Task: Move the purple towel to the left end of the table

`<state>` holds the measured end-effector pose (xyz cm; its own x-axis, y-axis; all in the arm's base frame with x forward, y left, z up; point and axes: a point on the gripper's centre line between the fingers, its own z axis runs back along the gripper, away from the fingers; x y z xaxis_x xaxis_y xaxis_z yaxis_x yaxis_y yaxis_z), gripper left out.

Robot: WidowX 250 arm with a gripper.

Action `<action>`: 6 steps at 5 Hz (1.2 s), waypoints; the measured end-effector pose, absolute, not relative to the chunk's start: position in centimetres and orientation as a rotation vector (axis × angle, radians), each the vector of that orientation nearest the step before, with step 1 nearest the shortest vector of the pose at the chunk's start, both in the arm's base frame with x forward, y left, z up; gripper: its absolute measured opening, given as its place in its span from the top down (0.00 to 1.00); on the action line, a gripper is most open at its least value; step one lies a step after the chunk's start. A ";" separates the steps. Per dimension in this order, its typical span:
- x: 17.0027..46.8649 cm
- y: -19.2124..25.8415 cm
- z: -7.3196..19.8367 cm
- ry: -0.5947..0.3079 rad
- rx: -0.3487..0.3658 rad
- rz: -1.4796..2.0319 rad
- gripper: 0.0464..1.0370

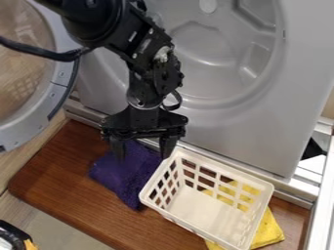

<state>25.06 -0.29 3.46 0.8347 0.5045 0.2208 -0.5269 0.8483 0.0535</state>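
Gripper (143, 146) hangs just left of the frame's centre, its fingers spread on either side of the upper part of the purple towel (124, 176), a placement that would let them gather cloth on closing. The towel lies bunched on the wooden table (58, 168), beside the left wall of the white basket (202, 207); a lift first would probably keep the basket from being nudged. Lower right, that basket overlaps the yellow cloth (267, 232), likely pinning it. Carrying leftward seems to come after a grip.
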 end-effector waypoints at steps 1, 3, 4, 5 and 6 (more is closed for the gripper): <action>24.7 -0.3 2.9 -0.176 0.118 0.548 0.04; 25.2 3.2 1.7 -0.144 0.068 0.682 0.04; 25.9 5.5 -0.2 -0.132 0.040 0.744 0.04; 26.8 6.0 -2.1 -0.165 -0.002 0.777 0.04; 27.6 6.0 -4.1 -0.182 -0.003 0.795 0.04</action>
